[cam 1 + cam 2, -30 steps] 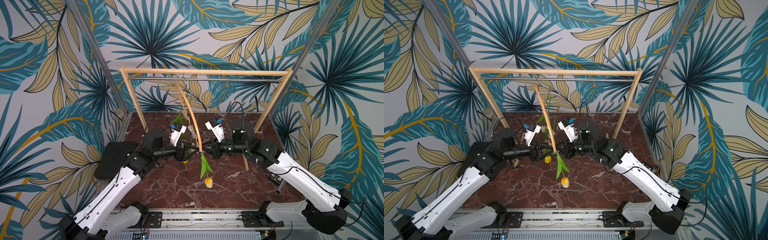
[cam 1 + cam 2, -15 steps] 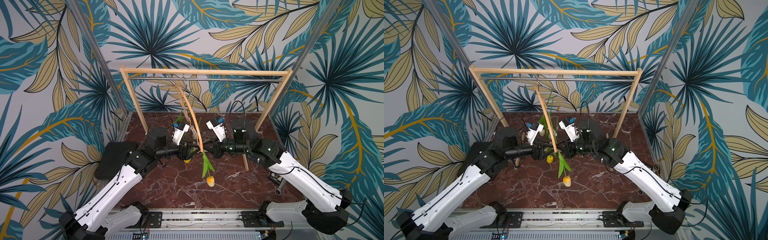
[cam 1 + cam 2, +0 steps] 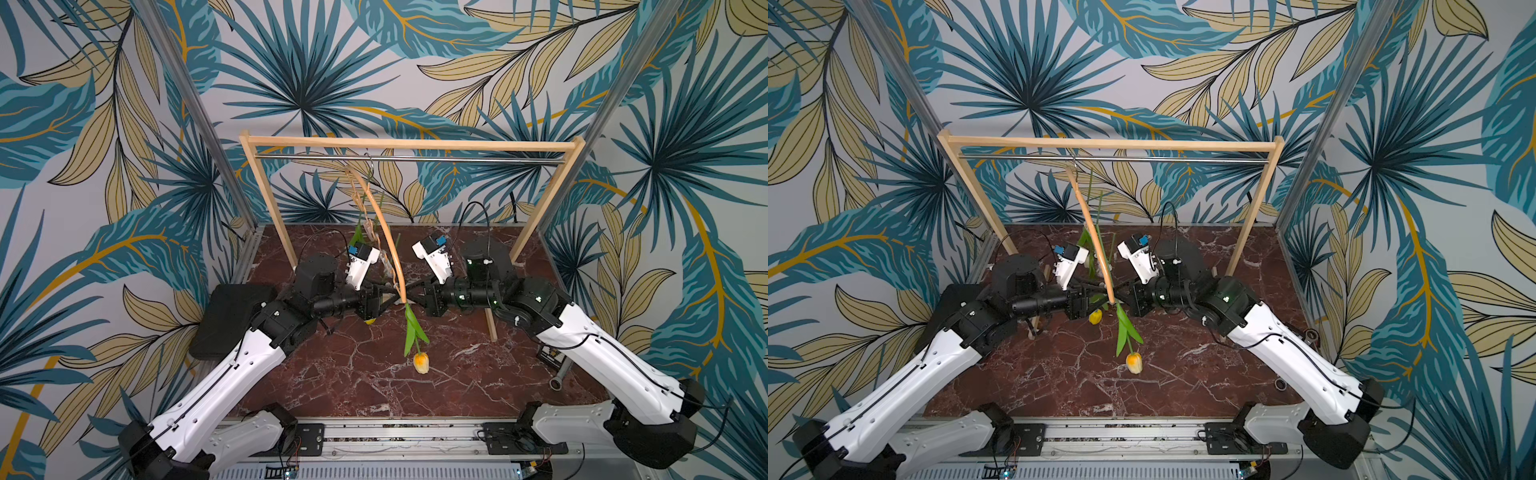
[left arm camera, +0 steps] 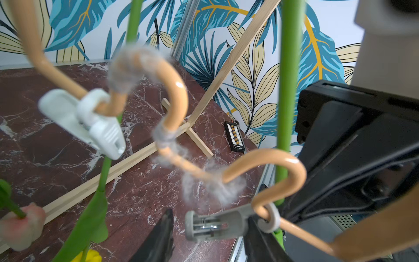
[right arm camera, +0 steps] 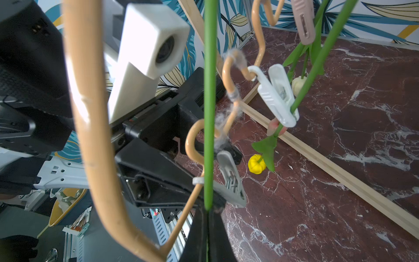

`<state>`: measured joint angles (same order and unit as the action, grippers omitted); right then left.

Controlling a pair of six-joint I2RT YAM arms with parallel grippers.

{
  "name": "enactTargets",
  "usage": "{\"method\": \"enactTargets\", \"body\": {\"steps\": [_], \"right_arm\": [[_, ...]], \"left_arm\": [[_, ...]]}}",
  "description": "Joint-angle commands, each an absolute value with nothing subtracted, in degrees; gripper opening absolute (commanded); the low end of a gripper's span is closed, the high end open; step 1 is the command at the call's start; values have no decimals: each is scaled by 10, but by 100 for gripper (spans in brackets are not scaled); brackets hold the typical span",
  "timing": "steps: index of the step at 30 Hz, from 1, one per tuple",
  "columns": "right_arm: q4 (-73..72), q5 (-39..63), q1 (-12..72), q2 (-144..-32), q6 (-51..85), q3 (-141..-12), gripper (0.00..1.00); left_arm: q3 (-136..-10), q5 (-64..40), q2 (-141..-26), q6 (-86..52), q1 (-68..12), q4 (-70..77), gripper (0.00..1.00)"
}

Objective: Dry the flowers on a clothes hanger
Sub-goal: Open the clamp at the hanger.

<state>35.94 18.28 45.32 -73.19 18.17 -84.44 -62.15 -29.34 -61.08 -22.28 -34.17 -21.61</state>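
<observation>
The clothes hanger (image 3: 390, 243) hangs edge-on over the tabletop (image 3: 332, 374), low end toward 6 o'clock, where the yellow-orange tulip (image 3: 411, 332) dangles head-down. From 3 o'clock our right tool (image 5: 207, 212) pinches its stem. From 9, our left tool (image 4: 209, 224) is spread around the grey clothespin (image 5: 231, 181). We should squeeze its tails fully before feeding the stem in.

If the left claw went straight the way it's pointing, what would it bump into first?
Most likely the grey clothespin hanging from the clothes hanger; it sits right ahead of the left claw.
</observation>
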Motion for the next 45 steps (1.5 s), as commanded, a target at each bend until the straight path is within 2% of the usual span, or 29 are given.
{"method": "enactTargets", "body": {"steps": [1, 10, 20, 35, 45], "right_arm": [[358, 185, 454, -720, 180, -839, 0], [353, 173, 454, -711, 185, -831, 0], [332, 74, 450, -674, 214, -782, 0], [295, 78, 450, -601, 287, -664, 0], [290, 93, 450, -579, 294, -637, 0]], "left_arm": [[-651, -288, -604, -214, -345, -196, 49], [-645, -283, -595, -221, -346, -184, 40], [-609, -287, -577, -253, -347, -142, 33], [-546, -304, -569, -342, -358, -58, 27], [-577, -280, -606, -337, -396, -62, 21]]}}
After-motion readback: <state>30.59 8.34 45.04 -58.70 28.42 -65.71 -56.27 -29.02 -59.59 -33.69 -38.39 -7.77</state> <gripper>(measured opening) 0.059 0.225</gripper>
